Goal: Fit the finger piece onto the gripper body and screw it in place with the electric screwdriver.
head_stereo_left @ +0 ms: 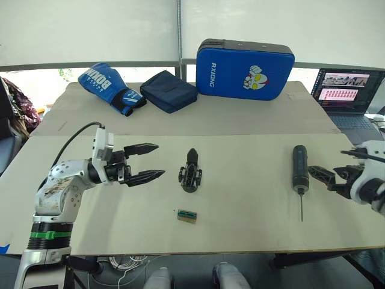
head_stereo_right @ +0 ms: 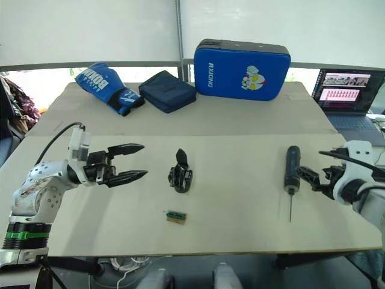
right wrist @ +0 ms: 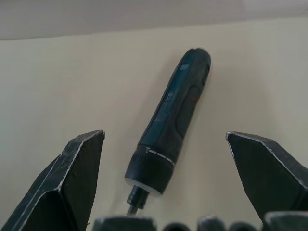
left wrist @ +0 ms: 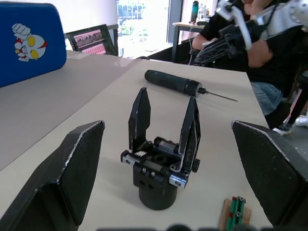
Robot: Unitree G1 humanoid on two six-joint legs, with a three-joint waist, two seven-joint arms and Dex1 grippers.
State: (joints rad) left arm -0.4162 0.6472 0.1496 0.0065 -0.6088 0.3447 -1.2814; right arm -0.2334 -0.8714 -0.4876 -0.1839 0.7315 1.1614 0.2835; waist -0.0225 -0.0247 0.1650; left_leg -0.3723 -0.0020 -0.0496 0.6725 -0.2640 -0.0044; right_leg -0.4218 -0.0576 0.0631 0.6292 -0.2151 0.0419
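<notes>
Both grippers wide, empty. Left gripper [head_stereo_left: 147, 161] faces gripper body [head_stereo_left: 190, 173], just ahead on counter [head_stereo_left: 240, 198]; right gripper [right wrist: 166, 192] frames electric screwdriver [right wrist: 171, 130]. Approach step; you next close only the right gripper.

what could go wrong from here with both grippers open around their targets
The electric screwdriver lies loose and round between the open right gripper; a skewed close could roll it. The gripper body stands free on its narrow base, so the open left gripper might tip it or nudge it toward the small green-and-tan block.
</notes>
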